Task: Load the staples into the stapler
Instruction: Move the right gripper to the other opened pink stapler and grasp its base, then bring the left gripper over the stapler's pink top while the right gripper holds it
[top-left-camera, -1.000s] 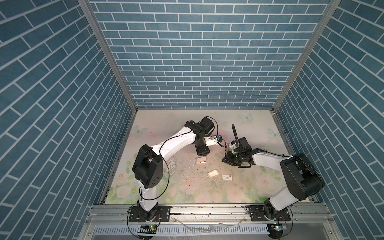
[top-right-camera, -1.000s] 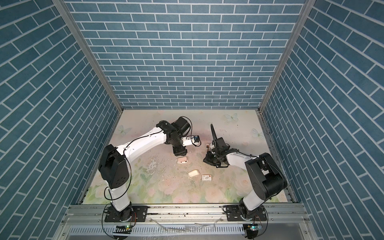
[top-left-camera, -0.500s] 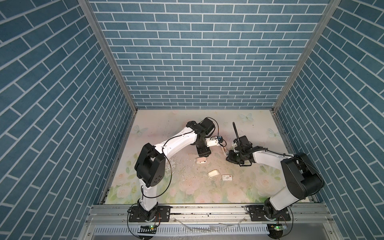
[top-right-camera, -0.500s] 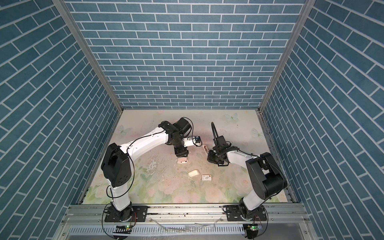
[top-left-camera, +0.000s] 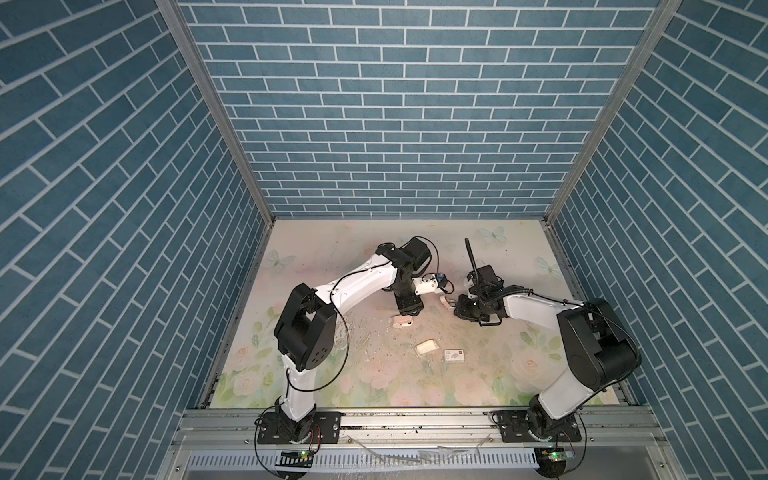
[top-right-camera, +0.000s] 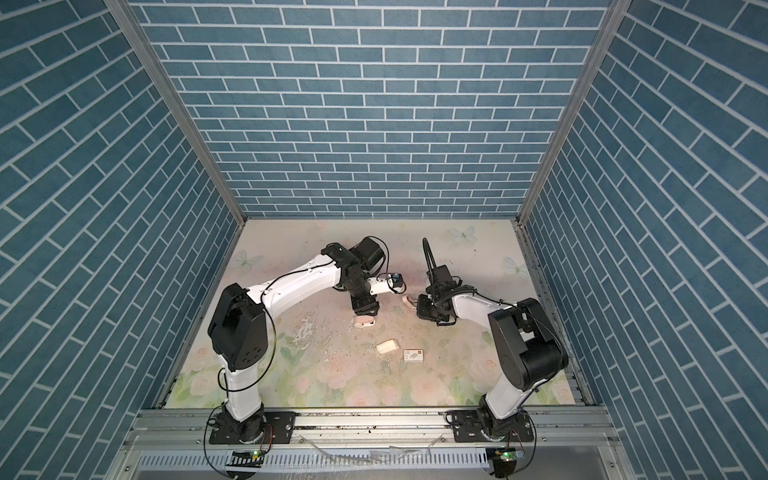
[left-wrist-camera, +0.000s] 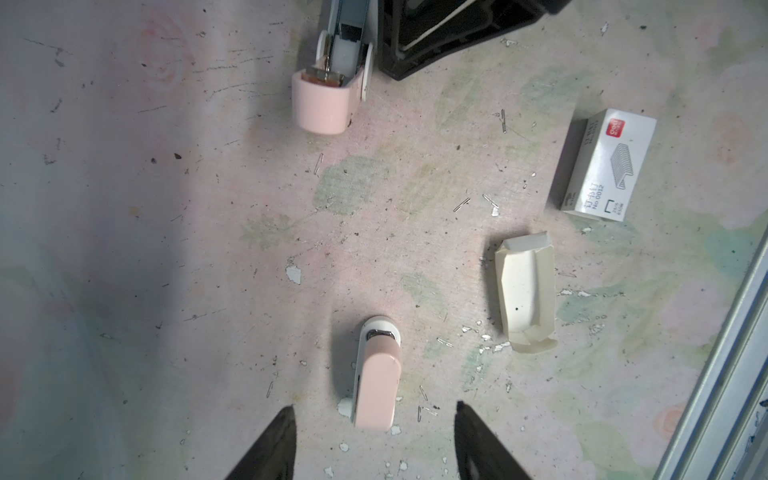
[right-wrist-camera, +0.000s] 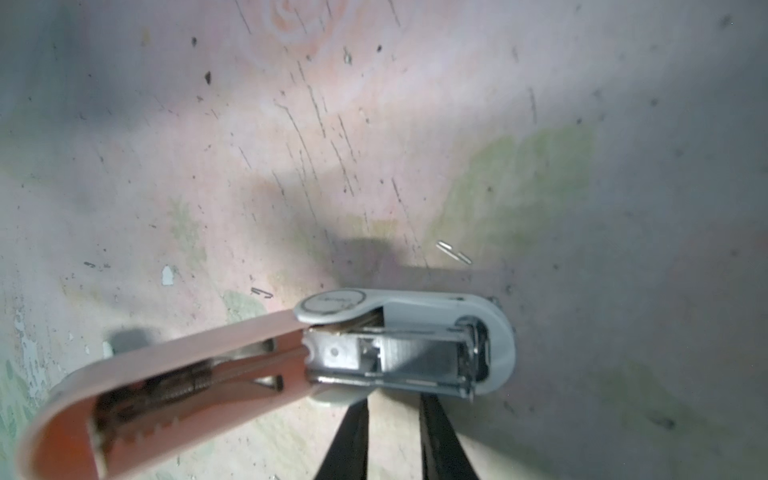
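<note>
The stapler (right-wrist-camera: 407, 357) lies on the mat with its pink lid (right-wrist-camera: 166, 374) swung open; it also shows in both top views (top-left-camera: 446, 300) (top-right-camera: 409, 301) and in the left wrist view (left-wrist-camera: 328, 83). A silvery-grey ribbed strip, the staples (right-wrist-camera: 411, 353), sits in its metal channel. My right gripper (right-wrist-camera: 392, 403) stands at the channel's side, its jaws a narrow gap apart with only mat between them. My left gripper (left-wrist-camera: 374, 419) is open above one end of a second, closed pink stapler (left-wrist-camera: 376, 374), touching nothing.
A small white box with a red mark (left-wrist-camera: 602, 162) (top-left-camera: 454, 355) and a torn cream paper tray (left-wrist-camera: 525, 291) (top-left-camera: 427, 347) lie nearer the front. Loose single staples (left-wrist-camera: 461, 203) and paint chips dot the floral mat. A metal rail (left-wrist-camera: 719, 374) borders it.
My right gripper has shifted a little toward the back beside the open stapler and its jaws have stayed as far apart as before. The left gripper has stayed over the closed stapler.
</note>
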